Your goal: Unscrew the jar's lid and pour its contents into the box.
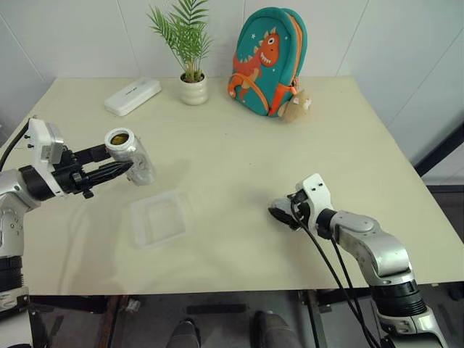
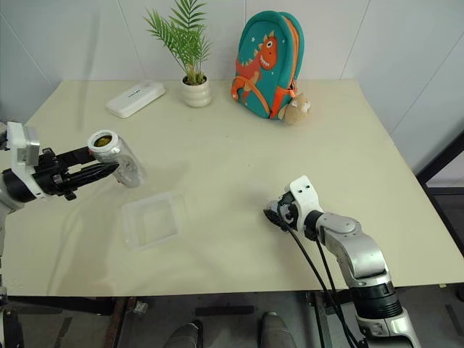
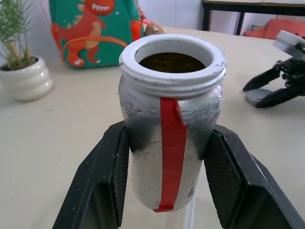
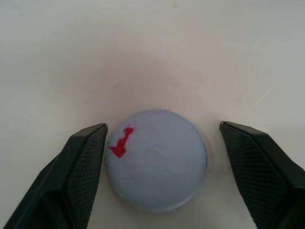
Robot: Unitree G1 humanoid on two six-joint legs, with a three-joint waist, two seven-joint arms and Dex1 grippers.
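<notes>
My left gripper (image 1: 122,165) is shut on the jar (image 1: 133,156), holding it tilted above the table at the left with its open mouth up. In the left wrist view the jar (image 3: 171,124), with a red strip down its side, sits between the black fingers (image 3: 102,176), and brown contents (image 3: 171,62) show inside its white rim. The clear box (image 1: 158,217) lies on the table just right of and below the jar. The silvery-grey lid (image 4: 157,160) with a red mark lies flat on the table. My right gripper (image 4: 163,126) stands open around it, at the table's right front (image 1: 281,212).
At the back of the table (image 1: 239,156) stand a white plant pot (image 1: 193,88), a teal dinosaur backpack (image 1: 268,61) with a small plush toy (image 1: 297,106), and a white oblong case (image 1: 133,96). The table's front edge runs just below the box.
</notes>
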